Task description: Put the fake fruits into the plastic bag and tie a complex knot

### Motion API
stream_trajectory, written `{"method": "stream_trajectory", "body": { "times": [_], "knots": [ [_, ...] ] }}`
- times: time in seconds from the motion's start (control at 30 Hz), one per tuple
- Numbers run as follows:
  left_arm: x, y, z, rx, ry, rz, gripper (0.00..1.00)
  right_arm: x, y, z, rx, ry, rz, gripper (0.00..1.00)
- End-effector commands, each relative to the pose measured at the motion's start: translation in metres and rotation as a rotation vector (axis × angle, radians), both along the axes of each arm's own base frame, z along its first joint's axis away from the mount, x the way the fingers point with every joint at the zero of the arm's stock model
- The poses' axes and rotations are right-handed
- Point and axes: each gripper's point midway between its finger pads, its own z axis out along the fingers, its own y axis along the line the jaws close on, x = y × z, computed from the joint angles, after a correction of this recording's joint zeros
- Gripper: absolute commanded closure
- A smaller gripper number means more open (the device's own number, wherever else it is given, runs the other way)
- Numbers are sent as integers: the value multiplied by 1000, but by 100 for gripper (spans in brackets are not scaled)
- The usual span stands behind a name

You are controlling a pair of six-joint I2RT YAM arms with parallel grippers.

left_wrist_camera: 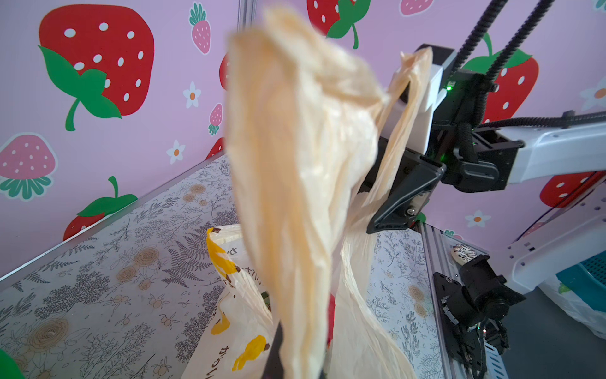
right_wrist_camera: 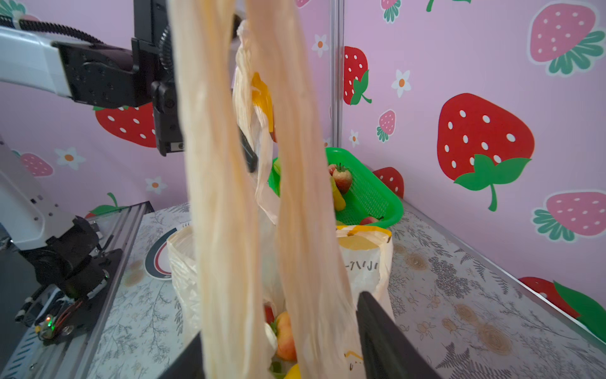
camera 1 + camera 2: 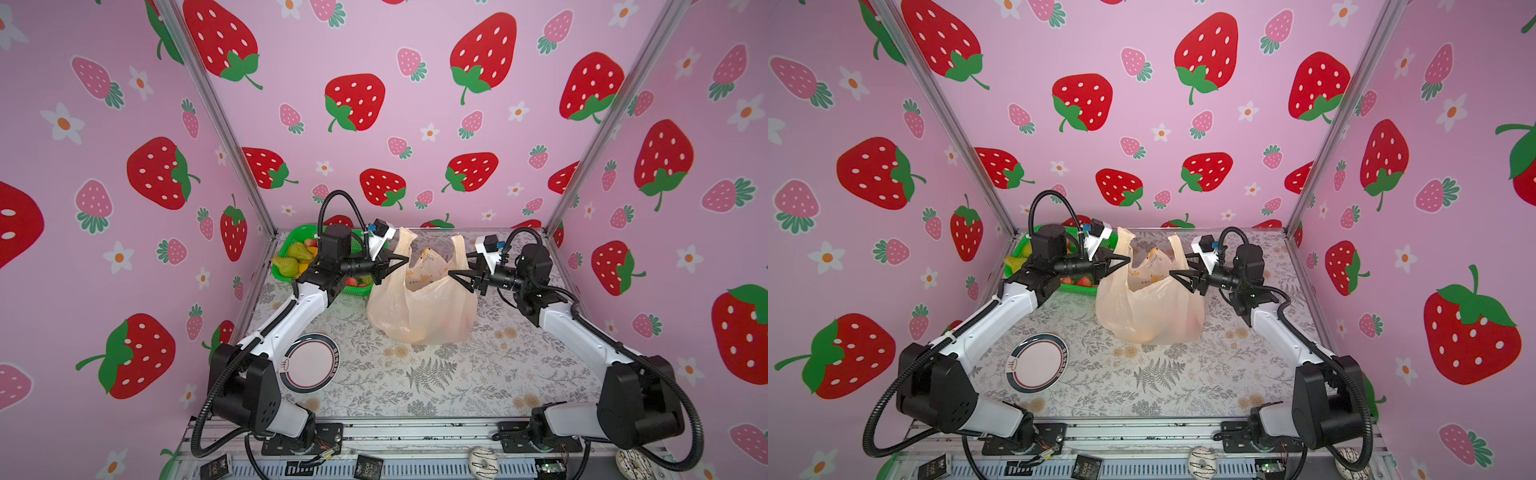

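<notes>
Thin peach-orange plastic bag (image 3: 419, 311) stands mid-table, glossy fake fruits (image 2: 285, 331) inside; left gripper (image 3: 406, 261) clenches one handle; right gripper (image 3: 450, 273) straddles the other, jaws parted, so film could slip free; behind, green mesh basket (image 2: 370, 197) holds fruits that tying now would strand.

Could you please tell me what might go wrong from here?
The right tool is open around one handle of the plastic bag; closing may catch only one strand.
The left tool pinches the other handle's thin film, which could slip or tear under pull.
Fake fruits lie in the green basket; knotting now would leave them out.
</notes>
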Motion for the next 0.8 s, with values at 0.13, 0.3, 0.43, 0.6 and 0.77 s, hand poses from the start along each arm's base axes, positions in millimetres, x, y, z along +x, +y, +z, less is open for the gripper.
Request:
{"method": "stream_trajectory", "body": {
  "times": [0.13,0.3,0.43,0.6,0.77],
  "knots": [
    [-7,0,12,-8,-45,-21,100,-3,6,22,49,-95,95,62],
    [-14,-2,15,-3,-68,-37,100,5,6,22,59,-64,69,83],
    [-24,-11,13,60,-121,-69,100,11,6,20,66,4,42,92],
    [-41,-28,4,161,-177,-151,100,10,6,15,63,45,43,99],
    [-47,-47,-6,308,-291,-166,100,13,9,8,46,80,55,100]
  ]
}}
